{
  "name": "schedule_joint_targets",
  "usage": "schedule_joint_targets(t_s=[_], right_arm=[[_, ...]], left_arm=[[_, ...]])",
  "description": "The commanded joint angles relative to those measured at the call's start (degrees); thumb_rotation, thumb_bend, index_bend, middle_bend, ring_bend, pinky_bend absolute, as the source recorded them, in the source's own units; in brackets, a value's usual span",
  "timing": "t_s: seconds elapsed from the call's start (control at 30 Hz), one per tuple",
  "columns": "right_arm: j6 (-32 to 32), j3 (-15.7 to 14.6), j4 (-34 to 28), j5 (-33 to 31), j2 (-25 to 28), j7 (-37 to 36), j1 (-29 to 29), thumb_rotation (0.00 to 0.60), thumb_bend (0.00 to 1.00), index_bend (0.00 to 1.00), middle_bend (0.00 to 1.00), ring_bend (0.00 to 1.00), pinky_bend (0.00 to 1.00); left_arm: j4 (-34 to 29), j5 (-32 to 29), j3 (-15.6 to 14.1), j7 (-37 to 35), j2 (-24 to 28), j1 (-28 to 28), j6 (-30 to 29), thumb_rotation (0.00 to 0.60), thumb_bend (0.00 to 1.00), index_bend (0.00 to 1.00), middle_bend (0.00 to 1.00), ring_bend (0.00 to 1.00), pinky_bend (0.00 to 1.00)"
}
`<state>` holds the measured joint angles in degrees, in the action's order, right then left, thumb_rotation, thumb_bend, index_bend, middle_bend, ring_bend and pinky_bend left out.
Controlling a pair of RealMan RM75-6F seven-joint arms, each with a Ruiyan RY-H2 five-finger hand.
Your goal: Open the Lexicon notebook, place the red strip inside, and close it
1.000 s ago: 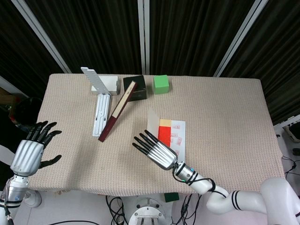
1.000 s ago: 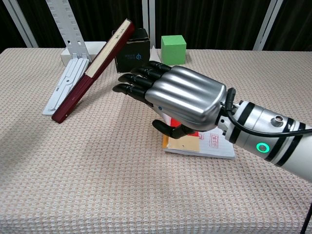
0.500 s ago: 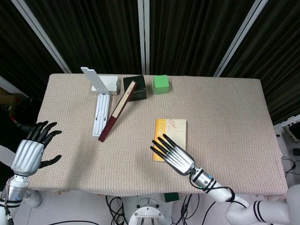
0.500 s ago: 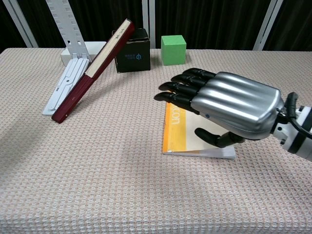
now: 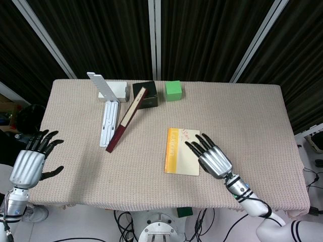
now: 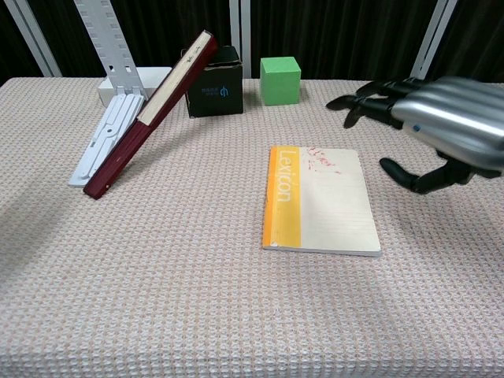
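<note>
Lexicon notebook (image 6: 321, 201) closed flat on table (image 6: 157, 299); light, floppy, take at free edge; my right hand (image 6: 441, 126) spread, empty, left hand (image 5: 29, 164) likewise

I read "Lexicon" running down the orange spine band of the closed cream-covered notebook (image 6: 321, 200), just beside my right hand (image 6: 429, 126). The red scribbles on its cover are illegible.

- Coarse, matt beige waffle-weave cloth (image 6: 197, 299) over the table.
- Smooth matt paper cover, cream with an orange spine band, on the closed Lexicon notebook (image 6: 321, 200).
- Glossy brushed-metal back and matt black plastic fingers on the right hand (image 6: 441, 126).
- Smooth matt green cube (image 6: 280, 80).
- Plain white plastic perforated bracket (image 5: 107, 108).
- Dark red hardcover book (image 6: 150, 114), faintly glossy.
</note>
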<state>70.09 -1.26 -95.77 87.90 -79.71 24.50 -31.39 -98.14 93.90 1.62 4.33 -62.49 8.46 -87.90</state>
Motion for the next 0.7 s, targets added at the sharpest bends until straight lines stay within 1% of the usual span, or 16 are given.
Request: schedule_joint_targets(t_s=[0.03, 0.13, 0.17, 0.23, 0.3, 0.37, 0.4, 0.5, 0.63, 0.7], right_arm=[[4.5, 1.5, 0.7, -0.8, 4.0, -6.2, 3.4, 0.6, 0.59, 0.02, 0.24, 0.09, 0.14], [8.2, 1.1, 1.7, -0.7, 7.2, -10.7, 6.6, 0.6, 0.52, 0.02, 0.23, 0.09, 0.12], [9.1, 0.7, 2.0, -0.6, 8.4, -12.1, 7.6, 0.6, 0.52, 0.02, 0.22, 0.08, 0.11], [11.7, -0.5, 2.4, -0.8, 11.4, -15.0, 10.7, 0.6, 0.51, 0.01, 0.18, 0.05, 0.05], [14.6, -1.3, 3.3, -0.5, 12.9, -16.9, 13.3, 0.6, 0.51, 0.0, 0.14, 0.01, 0.01], [17.7, -1.9, 4.4, -0.4, 13.8, -18.5, 16.1, 0.6, 0.48, 0.0, 0.1, 0.0, 0.0], [19.6, -2.3, 5.2, -0.3, 14.1, -19.6, 17.9, 0.6, 0.45, 0.0, 0.08, 0.0, 0.0], [23.5, -3.0, 7.1, -0.3, 14.4, -22.9, 21.9, 0.6, 0.37, 0.0, 0.06, 0.0, 0.0], [26.8, -3.5, 9.7, 0.2, 14.4, -26.4, 25.6, 0.6, 0.37, 0.0, 0.06, 0.0, 0.0], [27.0, -3.9, 10.5, 0.8, 14.7, -27.4, 26.4, 0.6, 0.37, 0.0, 0.06, 0.0, 0.0]], left_arm=[[0.6, -1.1, 0.1, 0.1, 0.0, -0.4, 0.2, 0.6, 0.03, 0.27, 0.13, 0.08, 0.12], [1.6, -2.5, -0.1, 0.4, -0.1, -0.6, 1.0, 0.6, 0.03, 0.27, 0.13, 0.08, 0.12], [1.9, -2.9, -0.1, 0.5, -0.1, -0.7, 1.2, 0.6, 0.03, 0.27, 0.13, 0.08, 0.12], [2.7, -4.2, -0.2, 0.8, -0.1, -1.2, 1.5, 0.6, 0.03, 0.27, 0.13, 0.08, 0.12], [3.3, -5.0, -0.3, 0.5, -0.3, -1.7, 1.5, 0.6, 0.03, 0.27, 0.13, 0.08, 0.12], [3.8, -5.6, -0.5, -0.2, -0.3, -2.2, 1.3, 0.6, 0.03, 0.27, 0.13, 0.08, 0.12], [4.1, -5.9, -0.7, -0.5, -0.3, -2.7, 1.1, 0.6, 0.03, 0.27, 0.13, 0.08, 0.12], [4.6, -6.3, -1.4, -1.6, -0.6, -3.9, 0.4, 0.6, 0.03, 0.27, 0.13, 0.08, 0.12], [5.2, -6.6, -2.2, -2.9, -1.2, -5.8, -0.9, 0.6, 0.03, 0.27, 0.13, 0.08, 0.12], [5.4, -6.7, -2.4, -3.0, -1.4, -6.4, -1.5, 0.6, 0.03, 0.27, 0.13, 0.08, 0.12]])
